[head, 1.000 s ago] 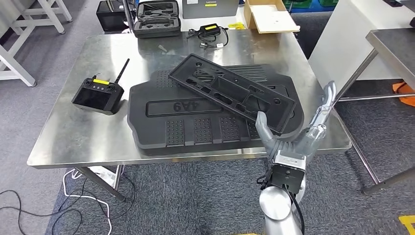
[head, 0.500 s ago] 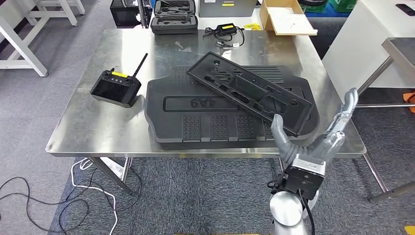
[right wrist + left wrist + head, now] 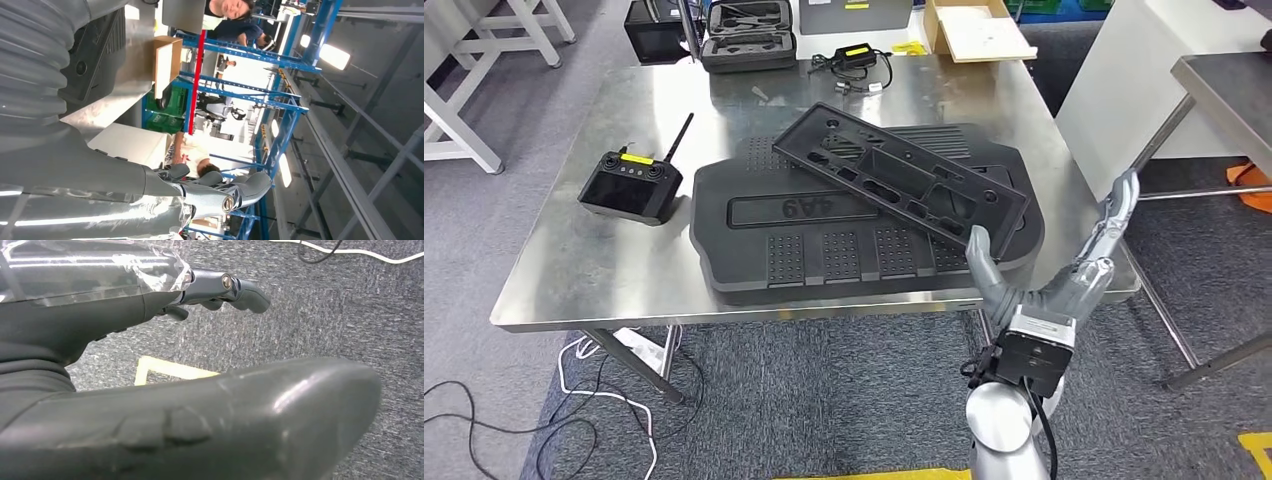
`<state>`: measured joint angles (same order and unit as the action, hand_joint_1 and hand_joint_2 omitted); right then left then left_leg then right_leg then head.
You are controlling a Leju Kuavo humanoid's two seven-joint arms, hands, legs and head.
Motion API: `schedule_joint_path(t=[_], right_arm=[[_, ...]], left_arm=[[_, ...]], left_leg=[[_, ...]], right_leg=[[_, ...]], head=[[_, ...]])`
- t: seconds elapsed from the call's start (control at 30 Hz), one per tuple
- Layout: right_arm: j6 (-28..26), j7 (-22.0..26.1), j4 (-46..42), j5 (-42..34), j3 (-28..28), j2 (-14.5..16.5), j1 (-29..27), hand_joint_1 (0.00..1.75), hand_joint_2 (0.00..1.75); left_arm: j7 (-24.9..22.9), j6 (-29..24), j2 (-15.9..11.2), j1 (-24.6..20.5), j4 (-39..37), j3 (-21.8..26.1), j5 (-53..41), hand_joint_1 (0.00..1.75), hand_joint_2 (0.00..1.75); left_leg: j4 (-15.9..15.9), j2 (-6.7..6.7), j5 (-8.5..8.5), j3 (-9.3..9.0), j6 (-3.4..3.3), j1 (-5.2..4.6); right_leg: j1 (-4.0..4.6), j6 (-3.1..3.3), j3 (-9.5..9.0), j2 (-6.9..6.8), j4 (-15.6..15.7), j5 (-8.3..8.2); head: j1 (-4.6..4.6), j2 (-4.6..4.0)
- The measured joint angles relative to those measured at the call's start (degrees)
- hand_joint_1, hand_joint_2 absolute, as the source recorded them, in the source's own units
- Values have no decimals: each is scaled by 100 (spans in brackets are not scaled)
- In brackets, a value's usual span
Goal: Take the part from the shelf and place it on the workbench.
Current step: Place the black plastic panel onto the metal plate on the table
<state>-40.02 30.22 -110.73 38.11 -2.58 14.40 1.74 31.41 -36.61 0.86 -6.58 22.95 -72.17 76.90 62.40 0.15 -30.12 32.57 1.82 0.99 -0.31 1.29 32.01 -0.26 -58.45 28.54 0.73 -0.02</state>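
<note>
You can see the part (image 3: 904, 181), a long black panel with many cut-outs, lying on the steel counter (image 3: 574, 270). It rests across a bigger black moulded tray (image 3: 824, 245), with its far end towards the back of the counter and its near end over the tray's right front corner. Because it sits on the tray's raised ribs, it looks a little lifted and tilted, not flat on the steel. In my judgement the part is already delivered, and it lies this way simply because the tray takes most of the free surface.

Your right hand (image 3: 1049, 275) is raised just in front of the counter's near right edge. The fingers (image 3: 1116, 215) are stretched up and apart, the thumb (image 3: 984, 265) stands to the other side, and nothing is between them. The thumb tip is close to the near end of the part, but I cannot tell if it touches; the fingers are apart from it, out beside the counter's corner.

Your left hand (image 3: 215, 287) hangs over the grey carpet. Its dark fingers are stretched out and I see nothing held in them.

A black remote controller (image 3: 629, 185) lies well apart, on the left of the counter.
</note>
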Motion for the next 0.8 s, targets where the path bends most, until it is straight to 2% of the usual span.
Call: schedule_joint_path(t=[0.03,0.07,0.13,0.2,0.23,0.3,0.33,0.37,0.4,0.43,0.5,0.53,0.57,0.63,0.7,0.73,0.8], right_arm=[[0,-1,0,-1,0,0,1,0,175],[0,-1,0,-1,0,0,3,0,175],[0,-1,0,-5,-1,0,5,0,175],[0,7,0,-8,-2,0,12,0,175],[0,13,0,-9,-2,0,18,0,175],[0,22,0,-16,-2,0,28,0,175],[0,23,0,-20,-2,0,28,0,175],[0,23,0,-22,-2,0,26,0,175],[0,23,0,-22,-2,0,27,0,175],[0,22,0,-21,-2,0,30,0,175],[1,19,0,-16,-2,0,47,0,175],[2,17,0,-13,-2,0,58,0,175],[2,15,0,-10,-3,0,64,0,175],[2,14,0,-8,-5,0,66,0,175],[2,14,0,-8,-7,0,70,0,175],[2,14,0,-8,-7,0,76,0,175],[2,7,0,-10,-7,0,83,0,175]], left_arm=[[0,0,-1,-3,0,-1,1,0,0],[0,0,-1,-3,0,-1,3,0,0],[0,0,-1,3,0,-2,23,0,0],[0,-4,-2,-2,-3,-2,49,0,0],[-1,-7,-2,-8,-4,-2,55,0,0],[-3,-14,-1,-11,-7,-2,66,0,0],[-6,-17,0,-7,-7,-2,72,0,0],[-8,-20,0,-3,-7,-2,80,0,0],[-10,-22,0,-2,-8,-2,87,0,0],[-11,-23,0,-2,-8,-2,89,0,0],[-11,-24,2,-5,-7,-2,79,0,0],[-11,-24,3,-8,-7,-2,72,0,0],[-11,-23,4,-9,-7,-2,66,0,0],[-13,-22,4,-11,-8,-2,62,0,0],[-14,-22,4,-11,-8,-2,61,0,0],[-14,-21,4,-12,-9,-2,61,0,0],[-17,-19,4,-9,-9,-2,61,0,0]], left_leg=[[-251,-3,72,-100,-19,2],[-356,-6,81,-126,-44,-5],[-371,-5,108,-99,-112,-16],[-401,7,152,-82,-197,-11],[-417,15,175,-67,-234,-3],[-416,25,201,-26,-272,-7],[-413,28,209,-7,-279,-12],[-409,30,217,7,-282,-16],[-405,30,223,15,-280,-18],[-401,28,228,16,-277,-19],[-389,24,236,17,-255,-29],[-381,23,245,27,-233,-36],[-377,23,258,41,-205,-41],[-389,25,294,58,-140,-41],[-348,17,253,74,-81,-39],[-211,12,140,126,-53,-38],[410,6,-265,371,-3,-29]], right_leg=[[11,-27,17,4,-22,3],[22,-56,35,7,-36,1],[21,-121,55,12,-38,-13],[0,-183,106,15,-169,111],[-7,-207,192,17,-384,270],[-16,-241,480,17,-1090,675],[-18,-250,616,17,-1428,813],[-19,-252,676,17,-1611,849],[-19,-245,628,17,-1569,769],[-18,-229,477,17,-1309,597],[-6,-181,60,18,-484,244],[7,-159,-73,21,-181,151],[22,-140,-130,26,-18,119],[44,-104,-112,39,18,108],[22,-41,-102,32,52,59],[7,-5,-93,21,74,30],[-3,43,-50,-1,87,-12]], head=[[-9,0],[-7,0],[14,0],[40,0],[71,0],[150,0],[181,0],[206,0],[228,0],[251,0],[291,0],[303,0],[308,0],[289,0],[261,0],[235,0],[154,0]])
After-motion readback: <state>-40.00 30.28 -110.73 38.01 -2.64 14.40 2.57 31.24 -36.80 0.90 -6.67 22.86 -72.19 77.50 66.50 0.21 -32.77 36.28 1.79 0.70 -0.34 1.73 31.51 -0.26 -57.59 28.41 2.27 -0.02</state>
